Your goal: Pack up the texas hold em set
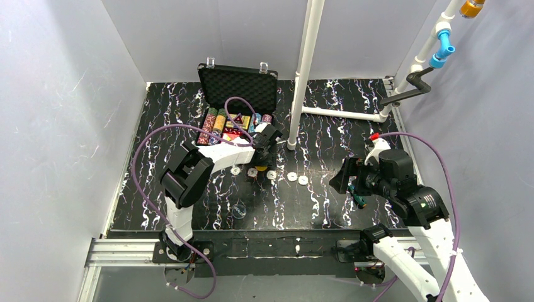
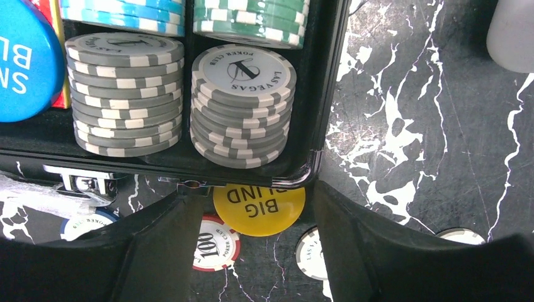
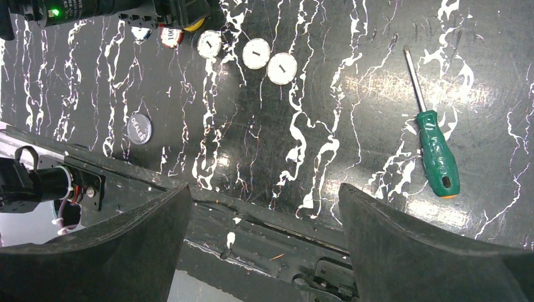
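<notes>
At twelve o'clock: case point(image 1: 239, 85) open, chips point(image 1: 214, 123) stowed; discs point(image 1: 292, 177) loose at its six; left end effector point(image 2: 253, 195), right end effector point(image 3: 263, 189) spread, empty.

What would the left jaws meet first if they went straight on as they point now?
Probably the yellow round Big Blind disc, flat on the black marbled table between the jaws, just outside the black case; depth uncertain.

Case point(image 1: 238, 88) at table point(image 1: 327, 126) rear, lid upright; chip stacks point(image 1: 217, 123) in its compartments. Big Blind disc point(image 2: 259, 209) just before case front wall. Loose discs point(image 1: 292, 177) in a row to its right. Screwdriver point(image 3: 439, 154) farther right, nearer front edge
</notes>
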You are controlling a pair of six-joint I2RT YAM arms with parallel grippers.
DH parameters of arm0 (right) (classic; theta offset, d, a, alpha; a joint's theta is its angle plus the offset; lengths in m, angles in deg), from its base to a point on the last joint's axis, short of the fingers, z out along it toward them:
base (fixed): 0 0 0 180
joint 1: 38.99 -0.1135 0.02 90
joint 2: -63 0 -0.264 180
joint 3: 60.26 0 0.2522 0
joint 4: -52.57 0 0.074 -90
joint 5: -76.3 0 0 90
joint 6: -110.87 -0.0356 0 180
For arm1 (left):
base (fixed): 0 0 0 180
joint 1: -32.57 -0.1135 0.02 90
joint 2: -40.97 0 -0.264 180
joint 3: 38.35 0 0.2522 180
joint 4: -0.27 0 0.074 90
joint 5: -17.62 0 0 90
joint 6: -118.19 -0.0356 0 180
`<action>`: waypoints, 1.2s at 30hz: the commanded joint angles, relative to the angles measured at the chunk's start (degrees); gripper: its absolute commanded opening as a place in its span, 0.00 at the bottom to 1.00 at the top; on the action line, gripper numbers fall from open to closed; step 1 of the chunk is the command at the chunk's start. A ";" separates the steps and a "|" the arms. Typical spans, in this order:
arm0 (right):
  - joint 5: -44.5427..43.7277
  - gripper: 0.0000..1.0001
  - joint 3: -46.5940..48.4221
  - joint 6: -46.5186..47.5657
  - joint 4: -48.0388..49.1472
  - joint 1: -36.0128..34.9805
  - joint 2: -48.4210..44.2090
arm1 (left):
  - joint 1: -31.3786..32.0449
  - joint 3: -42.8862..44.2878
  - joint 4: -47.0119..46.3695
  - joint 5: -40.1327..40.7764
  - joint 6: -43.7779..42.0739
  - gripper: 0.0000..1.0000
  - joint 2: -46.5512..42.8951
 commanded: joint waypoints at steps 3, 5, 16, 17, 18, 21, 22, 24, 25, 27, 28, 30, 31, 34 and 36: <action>-0.13 0.93 -0.30 -0.32 2.25 -0.13 0.22 | 0.66 0.98 -0.61 1.53 0.38 0.56 1.28; -0.20 0.93 -0.31 -0.25 2.29 -0.15 0.26 | 0.76 0.38 -0.58 0.84 0.71 0.52 1.27; 0.14 0.93 -0.50 -0.28 2.66 -0.14 0.37 | 1.38 -4.26 -0.98 -2.94 -0.18 0.29 -4.71; 0.15 0.93 -0.53 -0.26 2.71 -0.07 0.41 | 1.46 -4.51 -0.94 -3.24 -0.44 0.28 -5.57; 0.16 0.93 -0.49 -0.26 2.77 -0.12 0.36 | 1.47 -4.81 -0.89 -3.51 -0.60 0.26 -6.42; 0.24 0.93 -0.63 -0.27 2.94 -0.11 0.36 | 1.56 -5.47 -0.55 -5.00 -0.73 0.22 -9.05; 0.25 0.93 -0.69 -0.33 3.01 -0.13 0.39 | 1.58 -5.63 -0.21 -5.78 -0.54 0.21 -9.78; 0.33 0.93 -0.60 -0.30 2.99 -0.13 0.42 | 1.60 -5.77 0.69 -7.06 -0.31 0.18 -11.00; 0.33 0.93 -0.57 -0.32 2.88 -0.13 0.44 | 1.58 -6.04 0.74 -7.72 -0.15 0.17 -11.75; 0.24 0.93 -0.57 -0.30 2.85 -0.18 0.42 | 1.64 -7.10 0.90 -8.05 0.16 0.15 -13.67; 0.24 0.93 -0.57 -0.26 2.87 -0.13 0.47 | 1.62 -7.61 0.97 -7.95 0.04 0.13 -14.55; 0.33 0.93 -0.48 -0.25 2.85 -0.15 0.64 | 1.64 -7.96 1.81 -6.99 -0.74 0.12 -16.55; 0.33 0.93 -0.48 -0.27 2.77 -0.13 0.77 | 1.58 -7.92 2.48 -6.13 -1.50 0.11 -17.37; 0.33 0.93 -0.41 -0.30 2.73 -0.11 1.08 | 0.73 -6.35 5.11 -3.02 -4.19 0.10 -19.31; 0.33 0.93 -0.48 -0.29 2.76 -0.13 1.31 | -0.85 -5.36 5.94 -2.15 -5.96 0.10 -20.13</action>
